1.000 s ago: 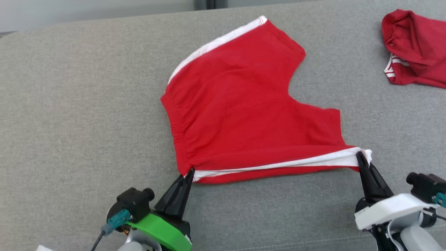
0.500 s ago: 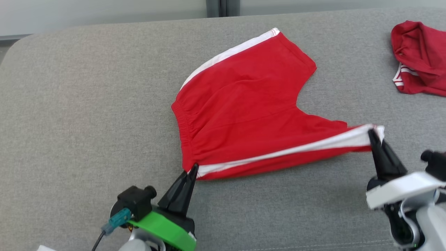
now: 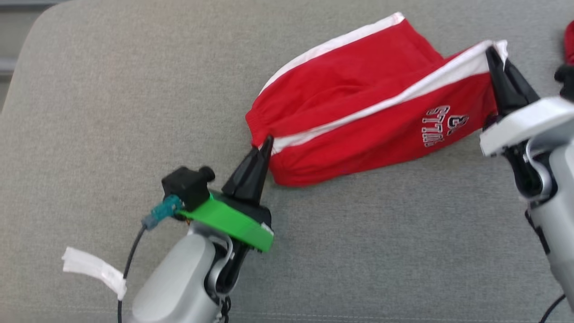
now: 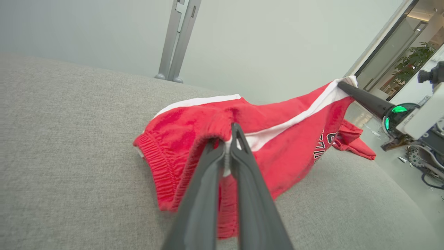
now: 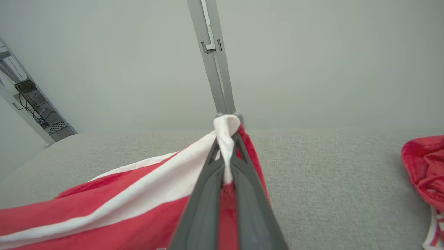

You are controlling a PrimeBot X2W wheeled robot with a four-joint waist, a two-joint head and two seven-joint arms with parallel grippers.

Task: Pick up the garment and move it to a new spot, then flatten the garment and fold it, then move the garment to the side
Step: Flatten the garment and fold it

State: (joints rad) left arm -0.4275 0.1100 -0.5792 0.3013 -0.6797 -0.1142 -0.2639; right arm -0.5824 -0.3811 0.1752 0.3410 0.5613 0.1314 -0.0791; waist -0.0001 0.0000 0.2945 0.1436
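The garment is a pair of red shorts with white side stripes and a printed logo, partly lifted off the grey cushion. My left gripper is shut on its waistband corner at the near left. My right gripper is shut on the white-striped leg hem, held raised over the far leg. The near half of the garment hangs folded over between the two grippers, logo side up.
A second red garment lies crumpled at the right end of the cushion. The cushion's rounded left corner is at the upper left. A wall with a metal post stands behind. A white tag hangs off my left arm.
Both grippers have carried the near edge of the garment up and away, the right one much further, so the near leg now folds over the far one. The head camera has also shifted.
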